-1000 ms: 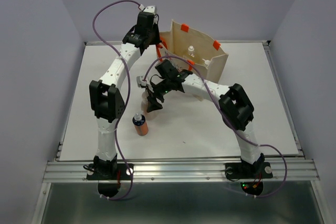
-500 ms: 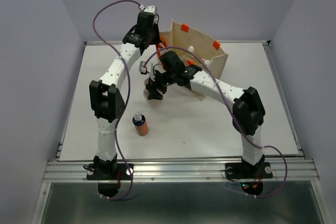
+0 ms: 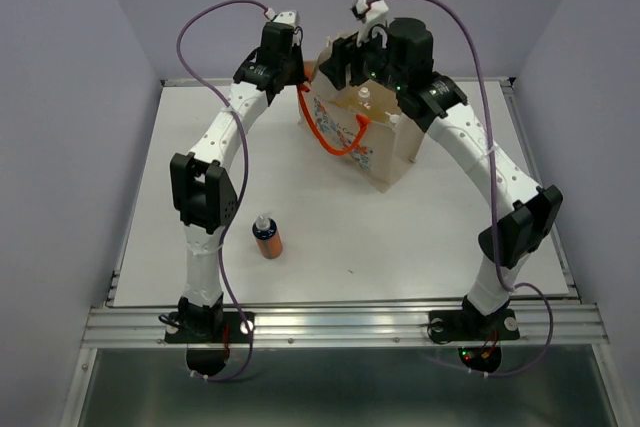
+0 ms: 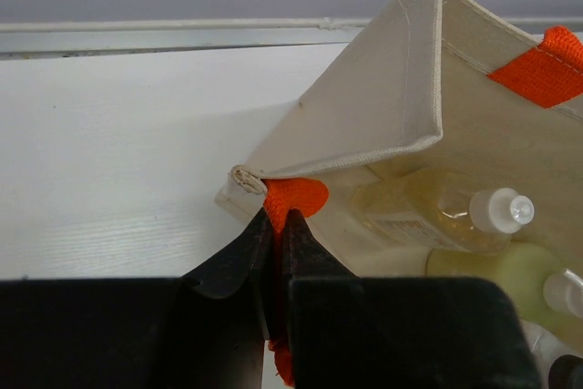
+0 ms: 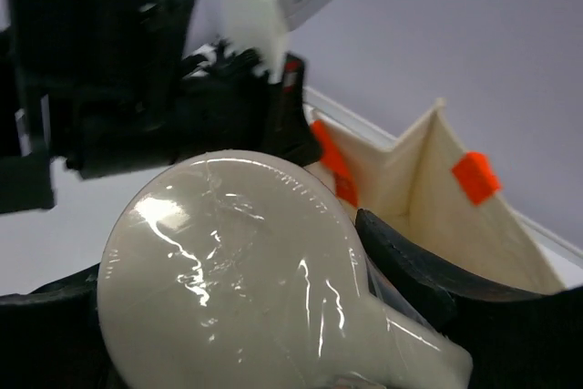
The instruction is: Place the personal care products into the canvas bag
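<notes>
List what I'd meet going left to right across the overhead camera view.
Left arm's black elbow joint → orange-brown bottle with a blue band → beige canvas bag with orange handles → right arm's black elbow joint.

**White links, black joints, purple leads**

The left arm (image 3: 215,142) and the right arm (image 3: 478,152) share one build: white, tube-like links joined by chunky black joint housings (image 3: 205,192). A purple cable (image 3: 195,27) loops loosely along each arm. Each wrist carries a small white box (image 3: 283,16). The bases (image 3: 205,322) are black, and small green and red lights (image 3: 468,352) glow below the right one. The left gripper (image 4: 276,218) has matte black fingers (image 4: 241,257) tapering to thin tips.
</notes>
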You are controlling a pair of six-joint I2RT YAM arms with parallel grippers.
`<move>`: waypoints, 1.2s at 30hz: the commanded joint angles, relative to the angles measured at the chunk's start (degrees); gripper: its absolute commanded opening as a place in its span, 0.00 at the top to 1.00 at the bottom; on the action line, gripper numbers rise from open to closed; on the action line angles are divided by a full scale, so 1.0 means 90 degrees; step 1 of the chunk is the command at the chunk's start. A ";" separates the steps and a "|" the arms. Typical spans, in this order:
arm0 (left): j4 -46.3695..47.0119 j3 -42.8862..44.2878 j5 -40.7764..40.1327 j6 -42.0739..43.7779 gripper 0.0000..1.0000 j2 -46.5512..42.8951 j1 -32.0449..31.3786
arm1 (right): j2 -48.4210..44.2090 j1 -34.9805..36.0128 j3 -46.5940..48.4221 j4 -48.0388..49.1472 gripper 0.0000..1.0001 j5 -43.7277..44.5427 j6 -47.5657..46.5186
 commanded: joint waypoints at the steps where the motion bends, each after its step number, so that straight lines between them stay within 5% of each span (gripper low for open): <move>1: 0.0380 0.0452 -0.0063 0.0151 1.00 -0.0101 0.0030 | 0.0031 -0.0260 0.0787 0.1133 0.99 0.0740 0.0798; 9: 0.0341 0.0453 -0.0044 0.0259 1.00 -0.0140 0.0030 | 0.0666 -0.0592 0.0837 0.1104 0.99 0.1015 0.1013; 22: 0.0273 0.0501 -0.0073 0.0317 1.00 -0.0218 0.0030 | 0.0656 -0.0592 -0.0608 0.1026 0.99 0.0887 0.1160; 36: 0.0244 0.0502 0.0015 0.0269 1.00 -0.0335 0.0020 | 0.1496 -0.0592 -0.0619 0.0987 0.95 0.0741 0.0994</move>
